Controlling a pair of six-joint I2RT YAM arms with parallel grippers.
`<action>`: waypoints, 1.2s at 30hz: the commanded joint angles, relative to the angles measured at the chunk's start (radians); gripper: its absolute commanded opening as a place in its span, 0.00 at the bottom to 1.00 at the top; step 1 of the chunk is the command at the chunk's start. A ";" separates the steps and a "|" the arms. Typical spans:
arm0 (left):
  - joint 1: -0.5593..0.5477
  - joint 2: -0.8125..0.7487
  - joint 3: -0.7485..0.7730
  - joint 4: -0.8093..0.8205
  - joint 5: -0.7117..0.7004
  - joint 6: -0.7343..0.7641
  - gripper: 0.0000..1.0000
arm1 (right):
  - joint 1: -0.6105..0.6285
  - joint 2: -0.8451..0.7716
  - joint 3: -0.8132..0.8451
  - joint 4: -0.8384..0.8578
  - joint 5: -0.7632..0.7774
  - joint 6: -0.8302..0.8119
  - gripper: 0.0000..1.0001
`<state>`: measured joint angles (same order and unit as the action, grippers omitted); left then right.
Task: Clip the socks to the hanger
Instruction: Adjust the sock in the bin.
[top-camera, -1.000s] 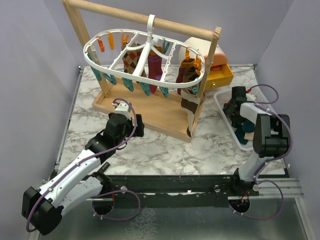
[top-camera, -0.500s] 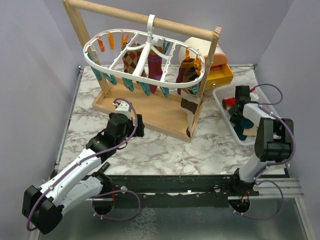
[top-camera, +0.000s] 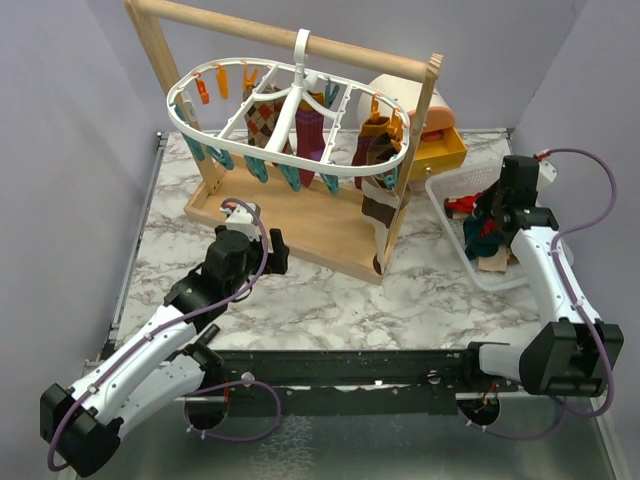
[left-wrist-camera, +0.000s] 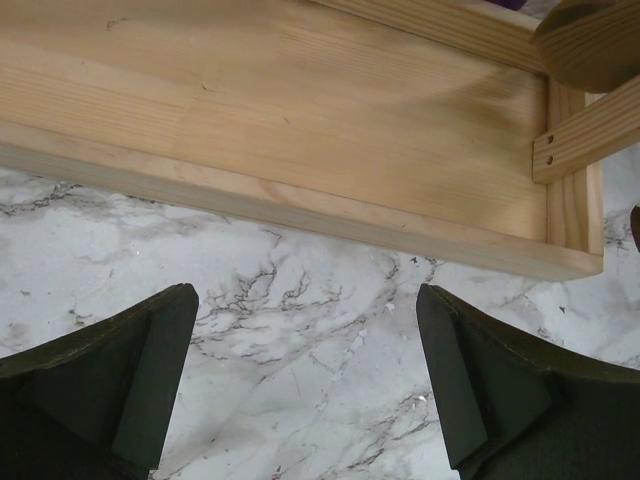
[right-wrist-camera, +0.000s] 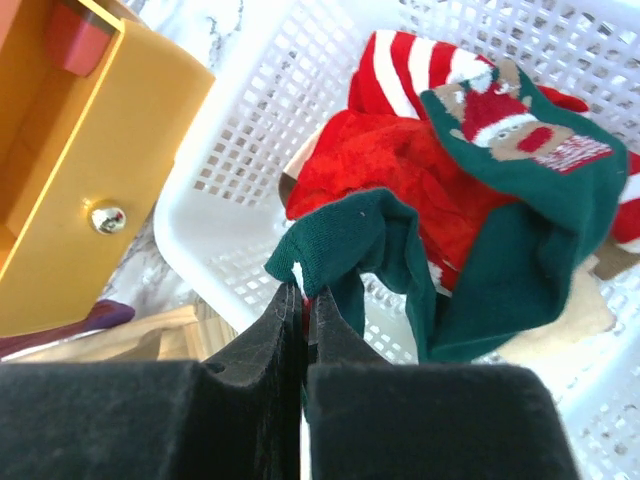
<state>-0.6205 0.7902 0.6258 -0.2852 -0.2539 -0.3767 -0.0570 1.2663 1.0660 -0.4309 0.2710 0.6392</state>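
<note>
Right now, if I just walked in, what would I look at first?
Probably the big white hanger at the back, with socks dangling from its clips. Then the right claw, shut on a green sock in the white basket on the right.

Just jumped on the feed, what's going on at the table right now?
The right hand is shut on the edge of a green reindeer sock, the rest of which lies over a red-and-white striped sock in the white basket. The left hand is open and empty, above the marble table beside the wooden rack. An argyle sock and a maroon sock already hang from the hanger.
</note>
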 joint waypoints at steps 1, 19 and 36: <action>-0.010 -0.020 -0.004 -0.001 0.012 -0.004 0.99 | -0.004 -0.040 -0.037 -0.080 0.060 0.001 0.00; -0.013 0.018 -0.002 0.000 -0.002 -0.002 0.99 | -0.017 -0.064 0.221 0.066 0.177 -0.035 0.00; -0.013 0.059 -0.001 -0.010 -0.039 0.001 0.99 | -0.028 0.113 0.104 0.131 0.246 -0.064 0.58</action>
<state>-0.6304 0.8200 0.6258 -0.2855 -0.2771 -0.3798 -0.0792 1.4055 1.1690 -0.3172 0.4732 0.6052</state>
